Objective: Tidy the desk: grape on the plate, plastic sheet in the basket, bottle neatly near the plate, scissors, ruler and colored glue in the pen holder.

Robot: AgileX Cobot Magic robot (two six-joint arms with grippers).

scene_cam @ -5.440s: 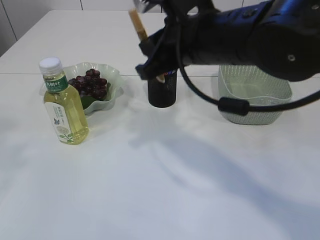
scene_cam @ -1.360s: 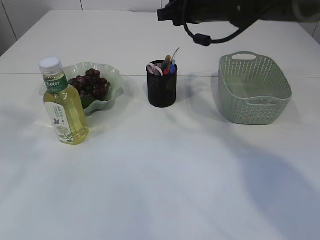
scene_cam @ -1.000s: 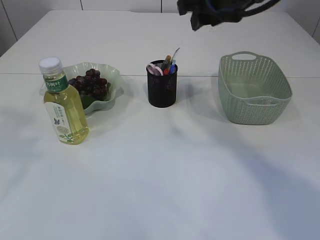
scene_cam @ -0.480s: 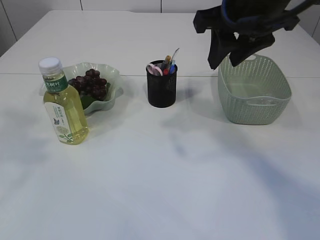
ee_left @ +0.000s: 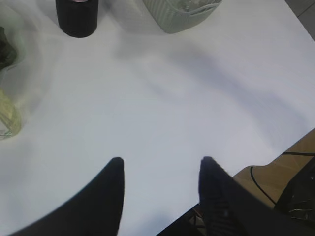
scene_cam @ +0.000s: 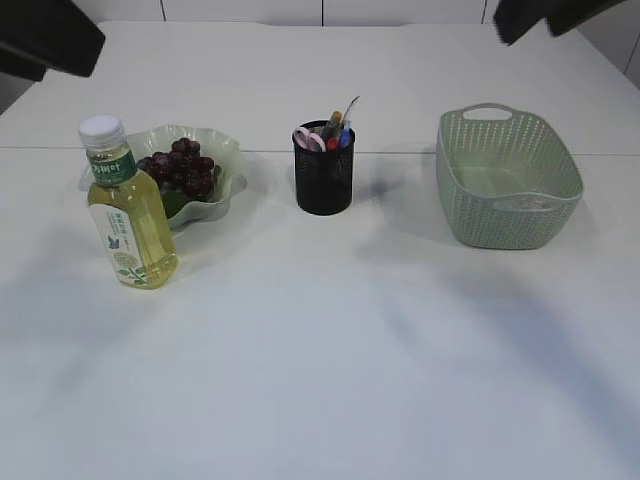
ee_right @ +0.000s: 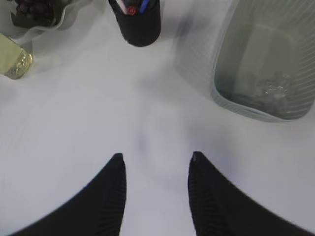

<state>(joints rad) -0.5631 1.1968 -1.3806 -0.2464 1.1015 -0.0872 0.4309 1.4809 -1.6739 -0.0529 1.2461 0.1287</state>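
A dark grape bunch [scene_cam: 182,168] lies on the wavy green plate [scene_cam: 232,150]. The bottle [scene_cam: 128,205] of yellow drink stands upright just in front of the plate's left side. The black pen holder [scene_cam: 324,175] holds pink scissors handles [scene_cam: 308,138], a brownish ruler tip [scene_cam: 333,122] and red and blue colored glue [scene_cam: 338,141]. A crumpled clear plastic sheet [ee_right: 270,86] lies in the green basket [scene_cam: 508,215]. My left gripper [ee_left: 161,160] and right gripper [ee_right: 156,155] both hang open high above the table, with nothing between their fingers. Only dark parts of the arms show at the exterior view's top corners.
The table's near edge [ee_left: 256,164] shows in the left wrist view, with cables and wood flooring beyond it. White tabletop stretches in front of the plate, holder and basket.
The right arm has risen from over the basket and pulled away to the top right corner. A part of the left arm has come into the top left corner.
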